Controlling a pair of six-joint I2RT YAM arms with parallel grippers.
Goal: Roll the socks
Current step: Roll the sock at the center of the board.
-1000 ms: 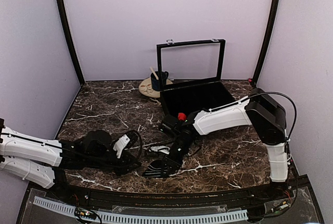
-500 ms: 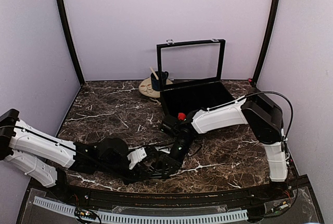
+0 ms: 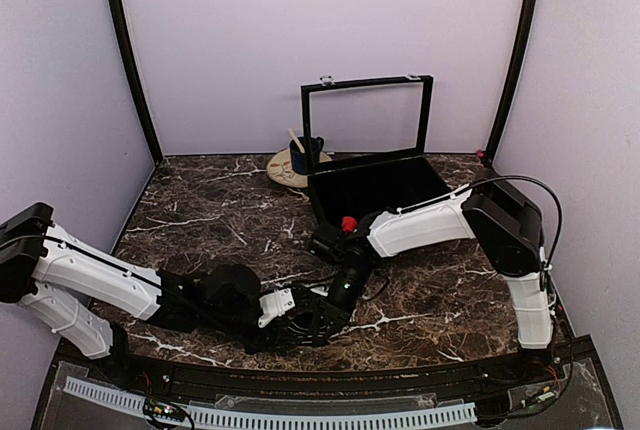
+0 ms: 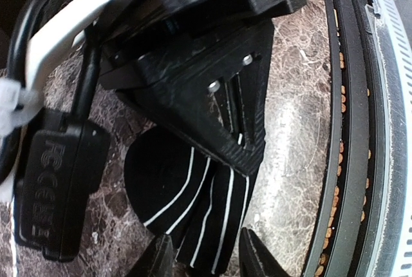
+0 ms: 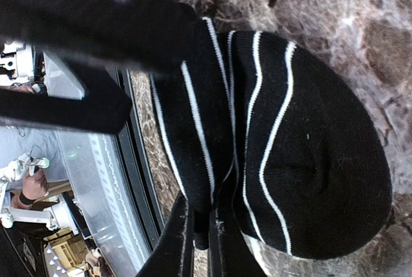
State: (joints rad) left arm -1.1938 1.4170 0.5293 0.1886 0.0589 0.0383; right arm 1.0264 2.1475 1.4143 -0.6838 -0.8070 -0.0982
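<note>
The only sock showing is black with thin white stripes (image 4: 193, 206), lying flat on the marble near the table's front edge; it also shows in the right wrist view (image 5: 302, 161). No bright red sock shows. My right gripper (image 5: 201, 238) is shut on a fold of the striped sock's edge and stands over it in the top view (image 3: 335, 308). My left gripper (image 4: 206, 261) is open, its two fingertips either side of the sock's narrow end, right beside the right gripper (image 3: 305, 325). In the top view the two grippers hide most of the sock.
An open black box (image 3: 375, 185) with its lid upright stands at the back centre. A dark blue mug (image 3: 305, 153) sits on a beige plate (image 3: 285, 172) to its left. A small red thing (image 3: 348, 222) shows by the right arm. The black front rail (image 4: 351, 161) runs just beyond the sock.
My left arm has swung right from the left side of the table and brought its gripper onto the sock. The right gripper has stayed on the sock.
</note>
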